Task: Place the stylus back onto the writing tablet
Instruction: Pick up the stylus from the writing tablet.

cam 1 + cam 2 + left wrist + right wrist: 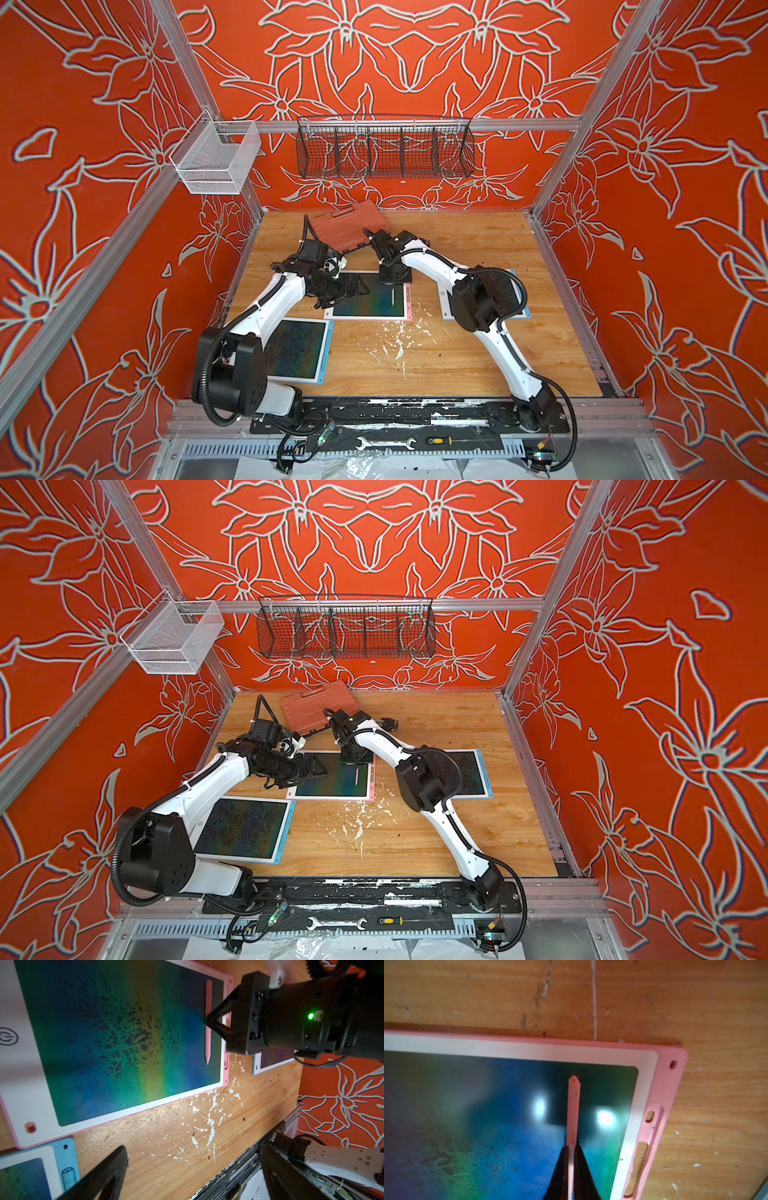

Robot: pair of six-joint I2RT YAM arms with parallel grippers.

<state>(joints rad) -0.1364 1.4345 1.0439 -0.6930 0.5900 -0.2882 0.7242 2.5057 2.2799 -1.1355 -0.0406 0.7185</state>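
Note:
A pink stylus (392,296) (356,776) (208,1022) (573,1109) lies lengthwise over the right side of the pink-rimmed writing tablet (365,305) (332,781) (104,1043) (467,1115). My right gripper (392,286) (571,1148) is shut on the stylus near its middle, pointing down at the screen. Whether the stylus touches the screen I cannot tell. The slot in the tablet's right rim (639,1163) holds nothing. My left gripper (359,290) (193,1148) hangs open over the tablet's left part, with nothing between its fingers.
A blue-rimmed tablet (295,347) lies at the front left. Another (517,291) lies at the right, partly under the right arm. A red tool case (349,224) sits at the back. White flecks (397,336) mark the wood. Wire baskets (384,149) hang on the back wall.

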